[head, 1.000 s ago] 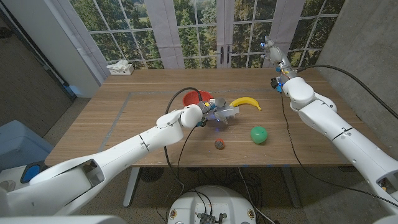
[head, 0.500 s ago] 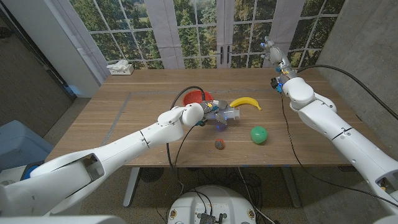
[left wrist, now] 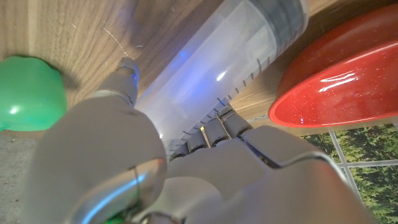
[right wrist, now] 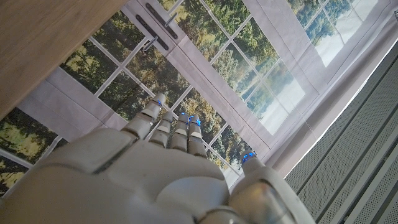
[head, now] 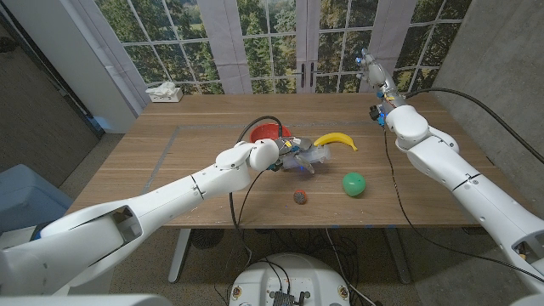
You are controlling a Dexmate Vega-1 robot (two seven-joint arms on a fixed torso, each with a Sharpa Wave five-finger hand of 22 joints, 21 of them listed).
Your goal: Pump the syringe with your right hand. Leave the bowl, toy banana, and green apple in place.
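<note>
My left hand (head: 291,158) is opening around the clear syringe (head: 315,154) near the table's middle, between the red bowl (head: 267,132) and the yellow toy banana (head: 336,140). In the left wrist view, fingers (left wrist: 214,124) and thumb of the left hand (left wrist: 143,168) are open on either side of the syringe's translucent barrel (left wrist: 217,62), with the red bowl (left wrist: 336,81) close on one side and the green apple (left wrist: 28,93) on the other. The green apple (head: 354,184) lies nearer the front. My right hand (head: 374,72) is raised over the far right of the table, holding nothing, its fingers (right wrist: 168,127) stretched out.
A small red and green ball (head: 300,197) lies in front of the syringe. A white tissue box (head: 164,93) sits at the table's far left corner. Black cables run over the table near both arms. Windows stand behind the table.
My left hand has shifted a little toward the banana and is opening around the syringe, and the syringe has turned slightly. The right arm has not moved.
</note>
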